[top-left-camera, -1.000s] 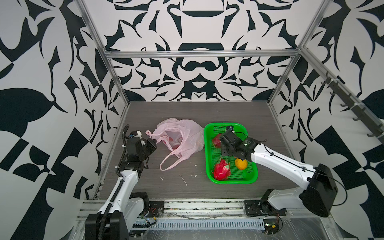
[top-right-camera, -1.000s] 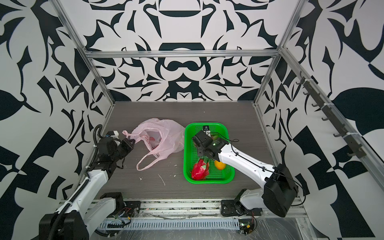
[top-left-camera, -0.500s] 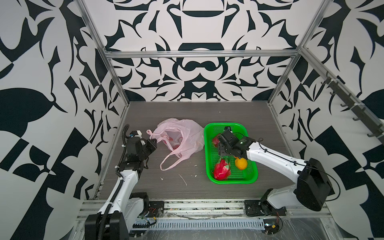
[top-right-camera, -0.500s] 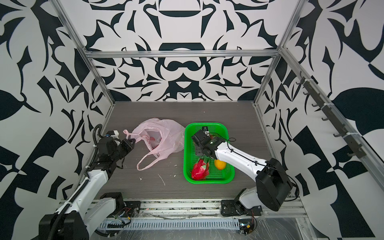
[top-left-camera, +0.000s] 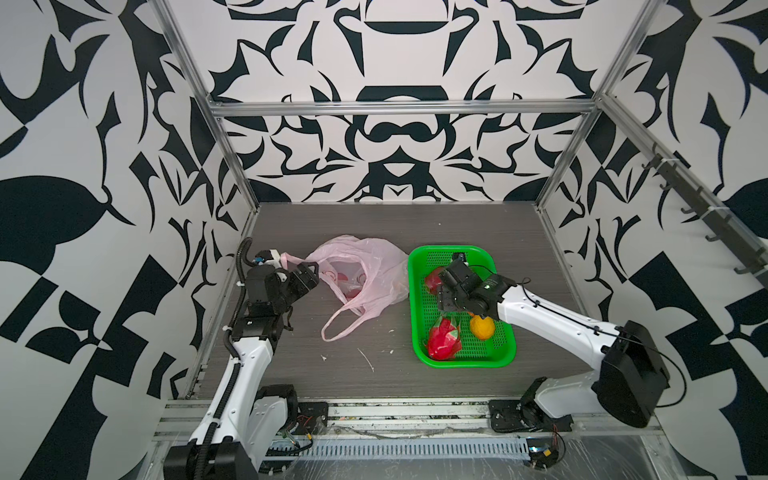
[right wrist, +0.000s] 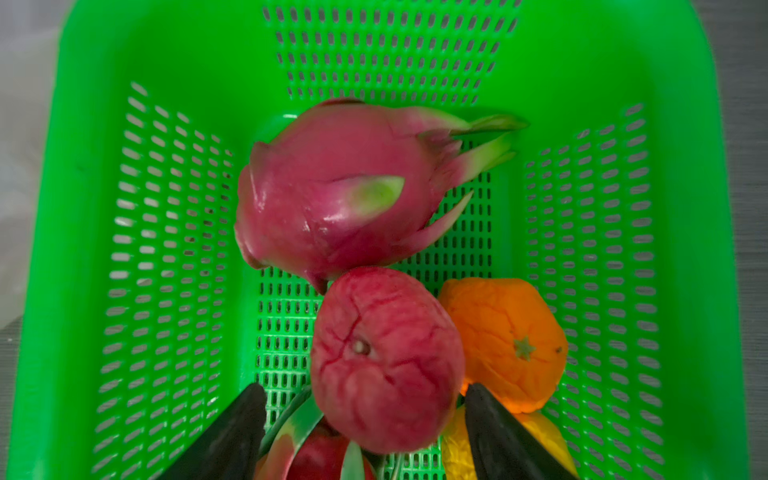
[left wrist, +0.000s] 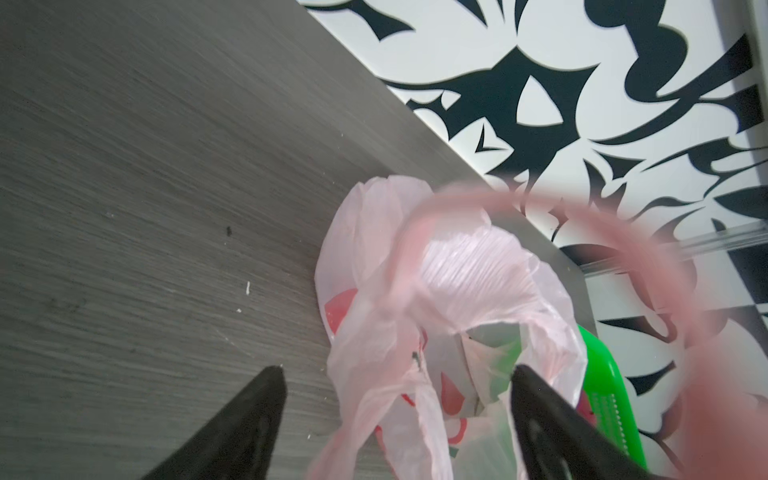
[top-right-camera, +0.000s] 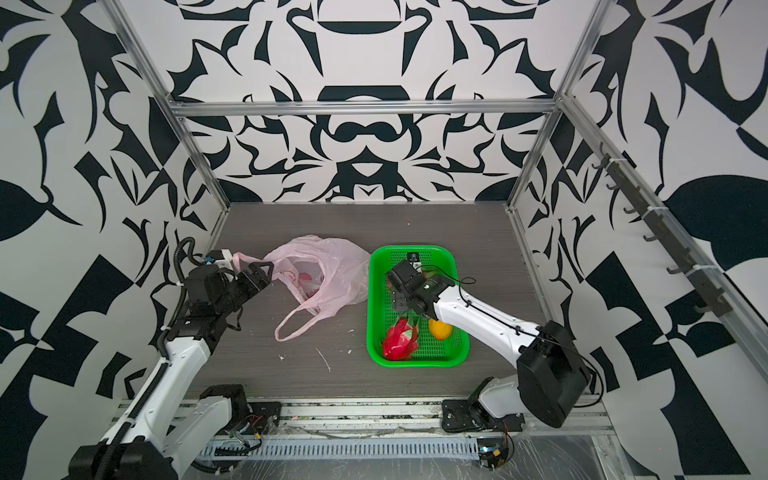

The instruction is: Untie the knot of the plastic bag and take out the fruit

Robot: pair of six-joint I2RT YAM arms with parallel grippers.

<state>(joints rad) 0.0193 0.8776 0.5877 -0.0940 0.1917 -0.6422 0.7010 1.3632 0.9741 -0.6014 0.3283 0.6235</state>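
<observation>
The pink plastic bag [top-left-camera: 374, 266] [top-right-camera: 332, 262] lies slack left of the green basket [top-left-camera: 457, 365], one loop handle [top-left-camera: 345, 320] trailing forward. The knot shows in no view. My left gripper [top-left-camera: 309, 276] [left wrist: 397, 372] is open at the bag's left edge, with loose plastic [left wrist: 457, 282] between its fingers and the other handle [left wrist: 582, 224] draped over the wrist. My right gripper [top-left-camera: 446, 286] [right wrist: 365, 388] is open inside the basket, around the round red fruit [right wrist: 386, 357]. A dragon fruit [right wrist: 332, 195] [top-left-camera: 444, 338] and an orange [right wrist: 503, 340] [top-left-camera: 482, 327] lie beside it.
The basket's perforated walls [right wrist: 62, 249] close in round the right gripper. White scraps [top-left-camera: 365, 359] lie on the grey table in front of the bag. Patterned walls with metal posts [top-left-camera: 232, 149] enclose the table on three sides.
My left gripper has gone from shut on the bag's handle to wide open. My right gripper has opened a little wider over the basket and let the round red fruit down.
</observation>
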